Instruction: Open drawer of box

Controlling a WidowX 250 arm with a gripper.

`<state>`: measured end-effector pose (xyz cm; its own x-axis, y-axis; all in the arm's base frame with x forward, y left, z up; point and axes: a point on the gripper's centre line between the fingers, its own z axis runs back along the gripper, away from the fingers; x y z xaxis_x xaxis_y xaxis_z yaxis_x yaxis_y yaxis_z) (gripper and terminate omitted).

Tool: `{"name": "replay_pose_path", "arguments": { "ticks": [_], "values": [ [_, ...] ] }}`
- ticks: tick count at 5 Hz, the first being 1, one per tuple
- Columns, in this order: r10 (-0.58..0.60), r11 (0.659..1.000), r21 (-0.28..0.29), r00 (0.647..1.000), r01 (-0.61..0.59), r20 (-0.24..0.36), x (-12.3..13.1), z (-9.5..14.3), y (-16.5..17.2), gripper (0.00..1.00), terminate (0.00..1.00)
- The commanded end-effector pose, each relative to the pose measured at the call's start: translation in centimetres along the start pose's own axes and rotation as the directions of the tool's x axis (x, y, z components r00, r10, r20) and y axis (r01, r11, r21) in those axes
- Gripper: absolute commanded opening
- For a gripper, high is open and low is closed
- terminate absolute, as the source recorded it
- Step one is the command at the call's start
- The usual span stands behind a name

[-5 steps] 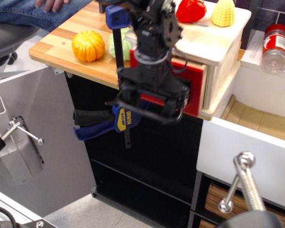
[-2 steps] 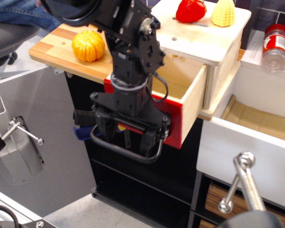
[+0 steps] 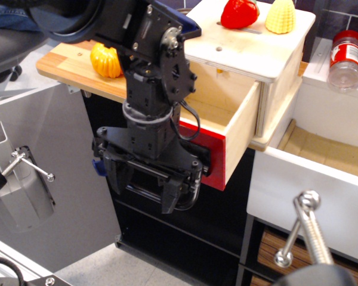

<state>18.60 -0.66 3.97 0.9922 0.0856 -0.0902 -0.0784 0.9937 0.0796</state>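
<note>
The drawer stands pulled well out of the box, its pale plywood side and hollow inside exposed, its red front hanging out past the edge of the bench. Only a strip of that red front shows, to the right of the black arm that covers most of it. The hand sits right in front of the drawer face, low and to the left, pointing down and toward the camera. Its two black fingers are spread apart with a gap between them; a black bar, seemingly the loop handle, shows at the right finger, but whether the fingers press on it cannot be told.

The box rests at the right end of the wooden bench, its flat top showing a slot and small holes. On that top stand a red toy fruit and a yellow toy corn, side by side at the far edge. Left of the arm, an orange toy pumpkin lies on the bench, partly hidden. Right of the box, a clear jar with a red lid stands on a white ledge. Below it, a larger white drawer is open, with a silver handle near the camera.
</note>
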Motion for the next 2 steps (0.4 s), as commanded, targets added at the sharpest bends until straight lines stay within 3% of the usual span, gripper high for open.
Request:
{"name": "replay_pose_path", "arguments": {
  "ticks": [1,2],
  "values": [
    [-0.019,1.000,0.022,0.999,0.020,-0.040,-0.1,0.5,0.2,1.00,0.00],
    [0.003,0.998,-0.058,1.000,-0.003,-0.012,0.9,3.4,0.9,1.00,1.00]
  ]
}}
